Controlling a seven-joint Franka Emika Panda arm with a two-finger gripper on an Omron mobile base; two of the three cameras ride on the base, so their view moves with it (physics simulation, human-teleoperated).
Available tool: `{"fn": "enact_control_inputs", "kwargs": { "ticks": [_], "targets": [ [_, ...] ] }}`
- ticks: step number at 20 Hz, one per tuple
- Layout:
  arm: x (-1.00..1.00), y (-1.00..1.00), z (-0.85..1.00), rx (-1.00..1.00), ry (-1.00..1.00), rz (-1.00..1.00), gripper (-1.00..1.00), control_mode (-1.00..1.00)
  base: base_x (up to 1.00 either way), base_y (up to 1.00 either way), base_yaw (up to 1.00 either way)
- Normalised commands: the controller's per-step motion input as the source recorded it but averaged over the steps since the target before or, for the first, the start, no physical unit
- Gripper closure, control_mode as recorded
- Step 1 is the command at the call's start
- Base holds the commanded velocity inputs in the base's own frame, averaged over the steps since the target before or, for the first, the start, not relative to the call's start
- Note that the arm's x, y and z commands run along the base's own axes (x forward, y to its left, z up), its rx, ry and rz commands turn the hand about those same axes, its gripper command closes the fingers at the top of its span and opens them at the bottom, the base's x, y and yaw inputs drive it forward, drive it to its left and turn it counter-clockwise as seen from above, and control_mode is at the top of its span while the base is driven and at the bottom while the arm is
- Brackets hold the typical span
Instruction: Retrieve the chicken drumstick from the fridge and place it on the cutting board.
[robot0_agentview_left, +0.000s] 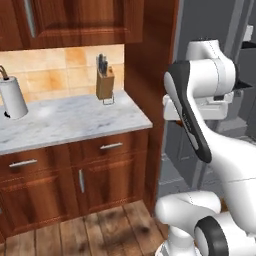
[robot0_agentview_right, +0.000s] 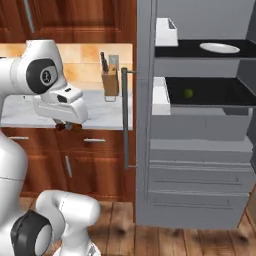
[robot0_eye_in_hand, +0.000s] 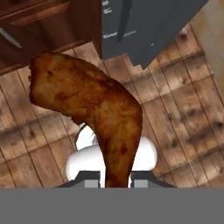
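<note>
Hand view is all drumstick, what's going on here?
The arm has the drumstick clamped in its end effector, thin end between the fingers, thick end out, hanging over the wood floor. The right base view shows the hand in front of the lower cabinets, left of the fridge, whose door is open. A plate and a small green fruit sit on its shelves. The counter holds a knife block and a paper towel roll. The drumstick is out of the fridge, not yet placed.

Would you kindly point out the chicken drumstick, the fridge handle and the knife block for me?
chicken drumstick (robot0_eye_in_hand: 94, 103): hand view, on the thick bend of the meat.
fridge handle (robot0_agentview_right: 125, 120): right base view, midway along the vertical bar.
knife block (robot0_agentview_left: 105, 84): left base view, on the wooden front face.
</note>
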Motion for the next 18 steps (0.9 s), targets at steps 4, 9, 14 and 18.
{"fn": "enact_control_inputs", "kwargs": {
  "ticks": [4, 9, 14, 18],
  "targets": [
    [0.0, 0.0, 0.0, 0.0, 0.0, 0.0, 1.0, 1.0, -0.19, 0.82, -0.06],
    [0.0, 0.0, 0.0, 0.0, 0.0, 0.0, 1.0, 1.0, -0.02, 0.71, 0.07],
    [0.0, 0.0, 0.0, 0.0, 0.0, 0.0, 1.0, 1.0, 0.0, 0.59, 0.21],
    [0.0, 0.0, 0.0, 0.0, 0.0, 0.0, 1.0, 1.0, 0.05, 0.41, 0.26]
  ]
}}
